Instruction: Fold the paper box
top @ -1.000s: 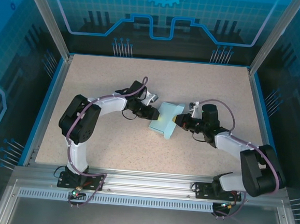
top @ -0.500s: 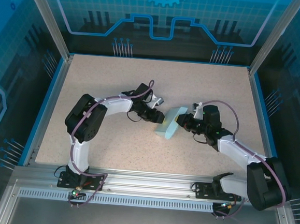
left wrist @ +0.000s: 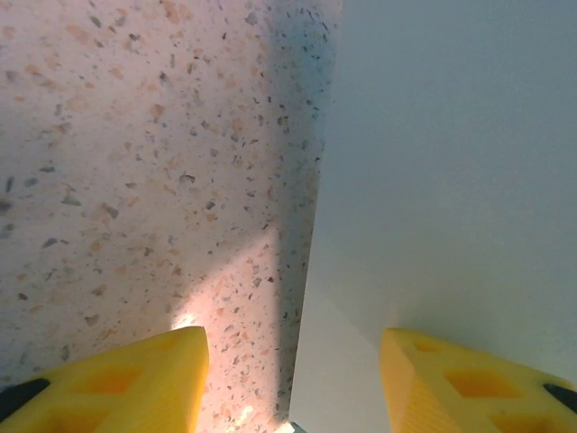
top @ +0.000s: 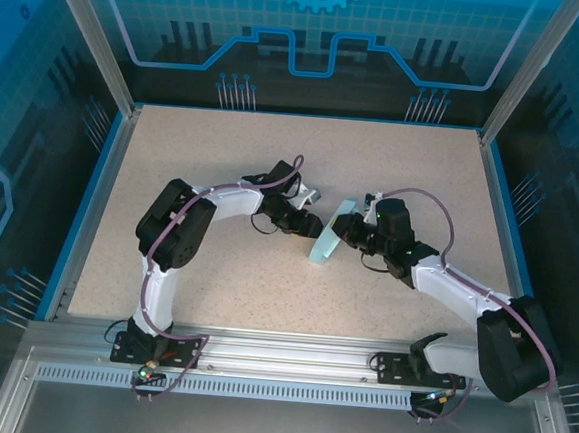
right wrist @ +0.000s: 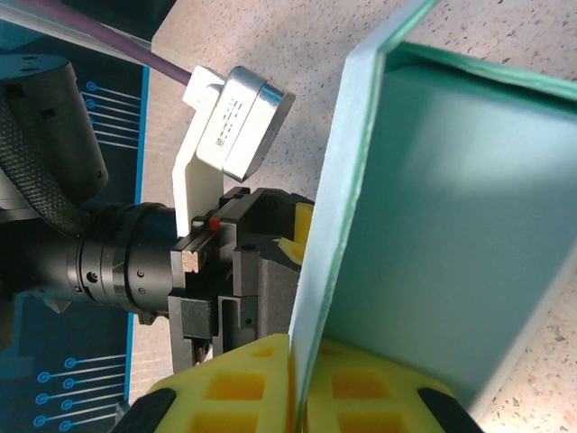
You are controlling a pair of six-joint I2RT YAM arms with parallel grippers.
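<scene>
Well, starting at the right gripper (right wrist: pixel 293 383): in my right wrist view its two yellow fingers (right wrist: pixel 225 392) sit pressed together at the bottom centre of the frame. A thin wall of the paper box (right wrist: pixel 451 225) is pinched between them. That wall rises toward the upper centre, and a wider pale cyan panel bends off it to the right, so I am looking into an open corner of the card. Just left of the wall, at mid left, I see the left gripper (right wrist: pixel 248 262) close to the card's outer face, with a silver camera housing (right wrist: pixel 234 122) above it.

In my left wrist view the left gripper (left wrist: pixel 293 383) has its jaws apart, one yellow finger (left wrist: pixel 117 379) in the lower left corner and the other in the lower right. The paper box (left wrist: pixel 451 180) takes the right half of the frame, and its edge runs down into the gap between the fingers. The speckled table (left wrist: pixel 135 180) lies to the left. I cannot tell whether the lower-right finger touches the card.

From overhead, the paper box (top: pixel 328 240) stands tilted on edge just right of centre, between the left gripper (top: pixel 304 221) and the right gripper (top: pixel 348 233).
</scene>
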